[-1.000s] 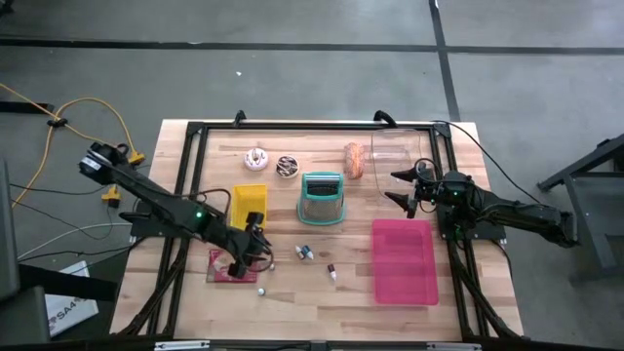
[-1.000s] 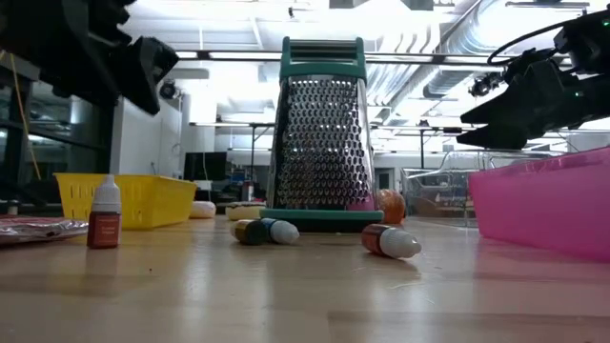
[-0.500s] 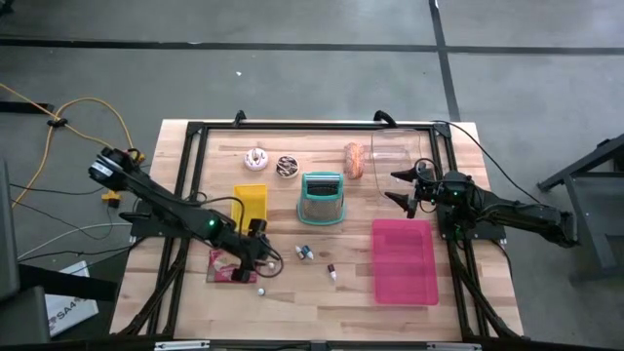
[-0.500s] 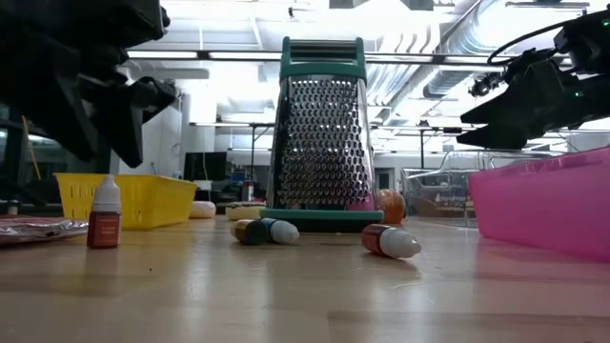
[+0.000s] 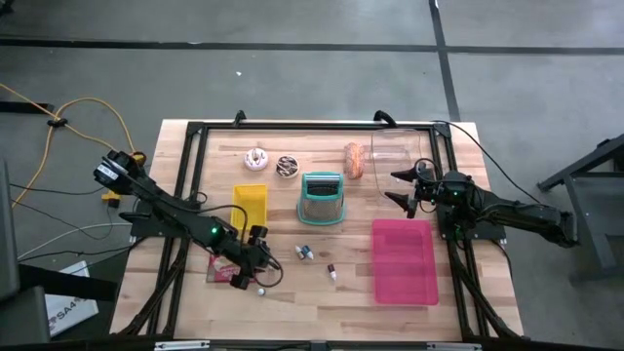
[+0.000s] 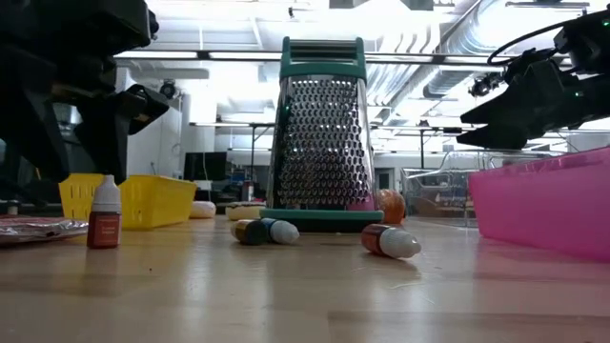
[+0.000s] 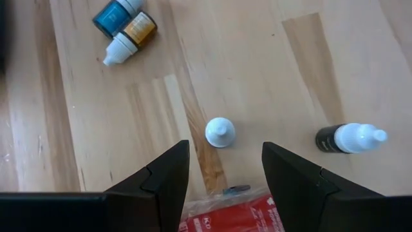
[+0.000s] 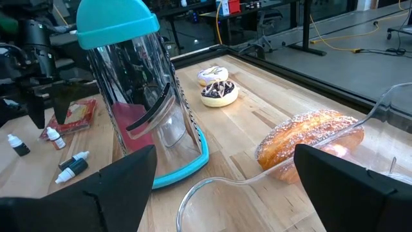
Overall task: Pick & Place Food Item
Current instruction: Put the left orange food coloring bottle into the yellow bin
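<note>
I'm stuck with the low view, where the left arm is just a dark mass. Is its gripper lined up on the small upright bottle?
Observer: Nearly. In the left wrist view the left gripper is open, with the upright bottle just ahead of the gap, untouched.
Operator: Anything beneath it?
Observer: A red packet lies below the gripper.
Operator: And the right gripper?
Observer: From above, the right gripper is open and hovers near the bread roll.

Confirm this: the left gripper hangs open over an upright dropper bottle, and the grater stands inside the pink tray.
Wrong on the grater: the high view shows it on the bare table beside the pink tray, not inside. The left gripper does hang open over the upright dropper bottle.
</note>
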Robot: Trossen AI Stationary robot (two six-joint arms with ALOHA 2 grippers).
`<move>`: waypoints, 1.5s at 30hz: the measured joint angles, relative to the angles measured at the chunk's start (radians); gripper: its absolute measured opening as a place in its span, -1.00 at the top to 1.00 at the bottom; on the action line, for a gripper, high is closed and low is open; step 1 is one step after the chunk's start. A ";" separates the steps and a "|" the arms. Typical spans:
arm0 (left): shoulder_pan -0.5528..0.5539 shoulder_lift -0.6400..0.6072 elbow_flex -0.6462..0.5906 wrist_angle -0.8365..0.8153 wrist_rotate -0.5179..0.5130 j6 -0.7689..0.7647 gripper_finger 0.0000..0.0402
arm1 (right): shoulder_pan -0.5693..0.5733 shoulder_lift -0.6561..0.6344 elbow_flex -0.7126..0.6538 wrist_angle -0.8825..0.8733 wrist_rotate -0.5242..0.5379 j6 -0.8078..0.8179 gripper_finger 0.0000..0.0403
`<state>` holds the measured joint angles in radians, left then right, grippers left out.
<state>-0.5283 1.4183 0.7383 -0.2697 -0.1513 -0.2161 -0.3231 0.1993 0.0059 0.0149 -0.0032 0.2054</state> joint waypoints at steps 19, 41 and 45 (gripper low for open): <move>0.002 0.069 0.000 0.067 -0.008 0.017 0.06 | 0.000 0.000 0.000 0.000 0.000 0.000 -0.77; 0.011 0.101 -0.001 0.110 -0.020 0.029 0.06 | 0.000 0.000 0.000 0.001 0.000 0.000 -0.77; 0.013 0.101 -0.001 0.112 -0.020 0.032 0.06 | 0.000 0.000 0.000 0.001 0.000 0.000 -0.77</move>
<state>-0.5152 1.5192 0.7372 -0.1581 -0.1716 -0.1841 -0.3233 0.1992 0.0059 0.0162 -0.0032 0.2051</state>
